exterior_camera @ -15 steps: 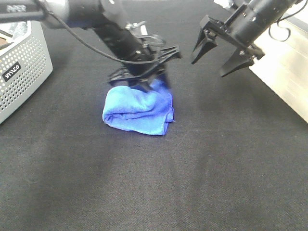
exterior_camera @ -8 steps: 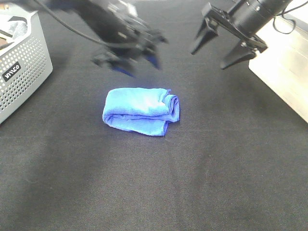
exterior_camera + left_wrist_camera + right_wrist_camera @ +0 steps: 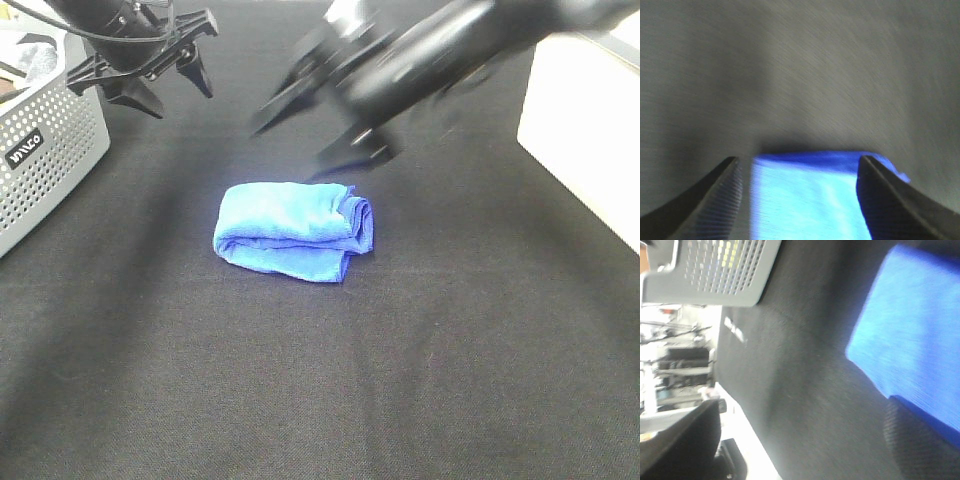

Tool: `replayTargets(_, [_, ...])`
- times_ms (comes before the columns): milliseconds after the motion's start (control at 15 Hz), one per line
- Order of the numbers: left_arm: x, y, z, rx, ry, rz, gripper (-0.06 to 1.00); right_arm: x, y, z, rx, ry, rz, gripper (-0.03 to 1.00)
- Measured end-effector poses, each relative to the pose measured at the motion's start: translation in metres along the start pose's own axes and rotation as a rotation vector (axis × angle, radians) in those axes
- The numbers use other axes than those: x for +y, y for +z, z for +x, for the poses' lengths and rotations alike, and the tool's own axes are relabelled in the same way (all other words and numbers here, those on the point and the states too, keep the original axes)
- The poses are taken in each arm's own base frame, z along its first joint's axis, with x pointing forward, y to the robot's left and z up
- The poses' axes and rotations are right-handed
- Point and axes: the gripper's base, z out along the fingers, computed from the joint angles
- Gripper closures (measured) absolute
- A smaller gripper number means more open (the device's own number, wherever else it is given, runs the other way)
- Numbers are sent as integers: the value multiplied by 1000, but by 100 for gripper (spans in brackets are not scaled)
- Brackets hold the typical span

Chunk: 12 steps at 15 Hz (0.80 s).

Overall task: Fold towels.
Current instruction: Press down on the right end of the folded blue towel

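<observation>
Above the towel's far edge, right gripper (image 3: 310, 135) is motion-blurred, jaws spread, nothing between them. It has reached across the middle; right wrist view shows blue cloth close under one finger, contact not confirmed. Left gripper (image 3: 160, 80) is up at the far left beside the basket (image 3: 55, 140), jaws also apart and empty, well clear of the cloth.

Blue towel (image 3: 293, 228) lies mid-table as a compact folded bundle, layered edges showing at its right end. Nobody is holding it.

Judgement: folds look done or nearly so; step in hand is the right arm going in to either pinch the bundle or square it up. Next move needs a low approach at the open-layer end, closing on all layers at once so the stack doesn't peel apart.

Surface: black woven cloth over the table (image 3: 400, 380), high friction, so the towel likely drags rather than slides. Grey perforated basket at left edge, pale box or counter (image 3: 590, 140) at right. Room background barely visible, blurred.
</observation>
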Motion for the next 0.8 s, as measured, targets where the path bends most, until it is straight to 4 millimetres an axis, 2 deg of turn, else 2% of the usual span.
replayTargets(133, [0, -1, 1, 7, 8, -2, 31, -19, 29, 4, 16, 57, -54, 14])
replayTargets(333, [0, -1, 1, 13, 10, -3, 31, -51, 46, 8, 23, 120, -55, 14])
replayTargets(533, [0, -1, 1, 14, 11, -3, 31, -62, 40, 7, 21, 130, -40, 14])
replayTargets(800, [0, -1, 1, 15, 12, -4, 31, -75, 21, 7, 61, 149, -68, 14])
